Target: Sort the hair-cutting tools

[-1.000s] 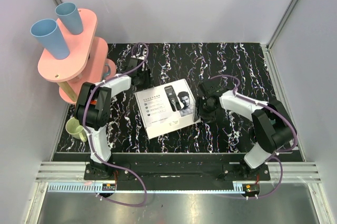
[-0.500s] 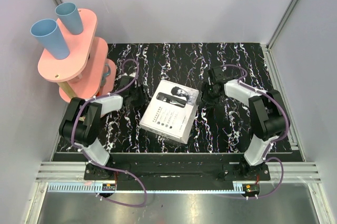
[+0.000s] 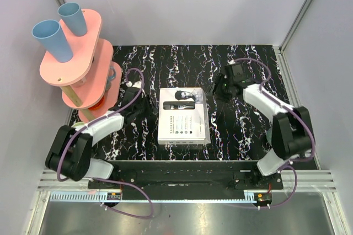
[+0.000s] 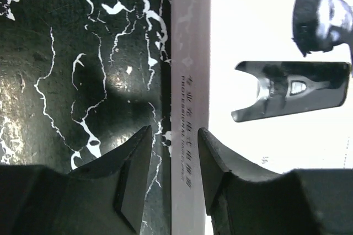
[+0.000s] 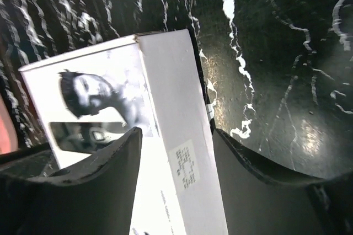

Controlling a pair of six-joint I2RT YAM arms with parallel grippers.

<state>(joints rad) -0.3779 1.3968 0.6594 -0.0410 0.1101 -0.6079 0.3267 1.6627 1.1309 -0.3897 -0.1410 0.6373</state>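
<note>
Top external: the white box (image 3: 183, 120) lay closed on the marbled table (image 3: 248, 130), between the left gripper (image 3: 144, 104) and the right gripper (image 3: 219, 92). The hair-cutting tools were hidden; the lid showed only a printed clipper picture (image 3: 180, 96).
Left wrist: jaws stood spread, beside the box's left edge.
Right wrist: jaws stood spread, clear of the box's right side wall.

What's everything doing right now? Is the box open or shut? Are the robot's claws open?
white box: shut, lying flat, picture side up.
left gripper: open, jaws left of the box's edge.
right gripper: open, at the box's far corner.
blue cups: both upright on the pink shelf.
</note>
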